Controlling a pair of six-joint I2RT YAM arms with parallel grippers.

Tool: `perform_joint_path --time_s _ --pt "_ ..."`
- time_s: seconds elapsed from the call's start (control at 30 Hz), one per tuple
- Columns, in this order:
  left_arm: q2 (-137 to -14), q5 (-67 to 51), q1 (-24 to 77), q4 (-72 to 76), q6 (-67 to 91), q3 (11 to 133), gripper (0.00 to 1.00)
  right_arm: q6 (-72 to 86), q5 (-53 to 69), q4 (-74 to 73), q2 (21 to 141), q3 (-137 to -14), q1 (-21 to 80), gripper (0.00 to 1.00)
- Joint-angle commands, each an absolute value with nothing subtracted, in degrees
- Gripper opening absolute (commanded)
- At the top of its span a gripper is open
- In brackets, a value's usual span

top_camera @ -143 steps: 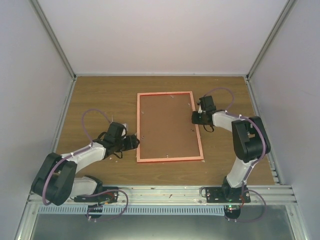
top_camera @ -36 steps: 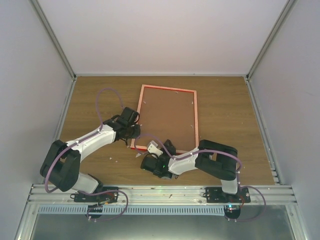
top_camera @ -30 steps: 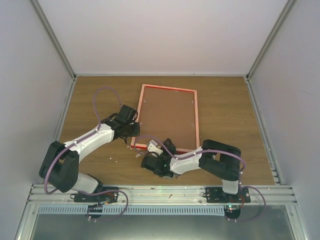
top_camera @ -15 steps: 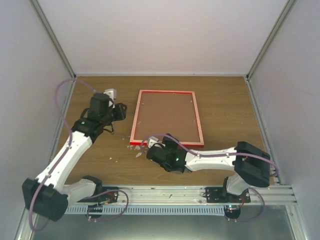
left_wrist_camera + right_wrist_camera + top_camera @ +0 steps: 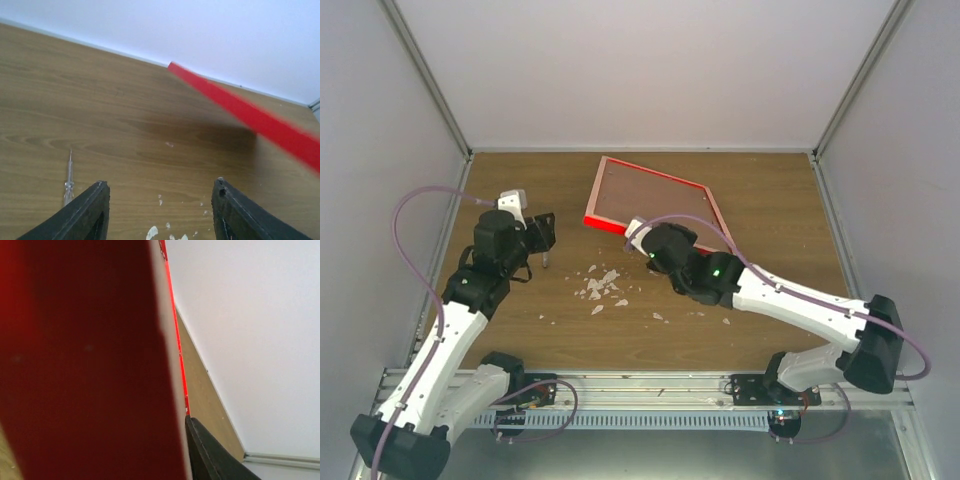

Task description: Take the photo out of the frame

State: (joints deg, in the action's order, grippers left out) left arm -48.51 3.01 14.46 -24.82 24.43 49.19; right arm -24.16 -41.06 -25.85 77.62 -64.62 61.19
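You are early in the job. The thin bright-red rectangular picture frame with a brown board back lies upper centre in the top view. Its back faces up, its far edge is off the wooden table and its near edge is raised. The right gripper is at that raised edge and, as I judge it, clamped on it. The board looks in place, so the red sunset photo is presumably inside, face down, and you cannot see it from above. Opening the back and drawing the print out are left to do. The left gripper, centre left in the top view, is well apart from the frame, jaws spread and holding nothing.

From above you see white flakes scattered at centre. The left wrist view adds the shadowed gap under the lifted red edge and a thin metal tool at lower left. In the right wrist view a blurred dark-red surface fills the left beside one black finger. I cannot tell whether that surface is frame or print.
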Motion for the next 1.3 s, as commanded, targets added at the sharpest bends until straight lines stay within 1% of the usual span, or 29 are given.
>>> perform_joint_path --time_s 0.0,0.2,0.37,0.57,0.73,0.97,1.27 --pt "-47.63 4.25 14.13 -20.51 25.39 46.06 0.58 -22.21 -34.79 -25.28 74.28 -70.11 58.63 0.01" --pt "-48.31 3.02 14.04 -19.06 25.68 44.63 0.65 -20.14 -31.09 -28.56 74.71 -76.69 56.02 0.01" --pt "-48.82 2.18 14.06 -18.47 26.08 43.90 0.68 -16.78 -27.18 -30.02 75.32 -81.97 55.22 0.01" --pt "-48.83 1.93 14.05 -18.05 26.45 43.10 0.73 -10.11 -25.50 -34.45 78.88 -91.70 55.20 0.01" --pt "-48.52 2.22 14.06 -18.10 26.71 42.18 0.78 -3.77 -20.94 -34.22 79.33 -96.38 55.11 0.01" --pt "-48.36 1.76 13.93 -17.89 27.06 41.19 0.84 7.55 -12.78 -31.00 78.24 -97.34 53.09 0.01" --pt "-47.42 3.02 13.86 -19.15 26.81 41.12 0.85 21.44 5.03 -22.49 73.79 -89.61 43.75 0.01"
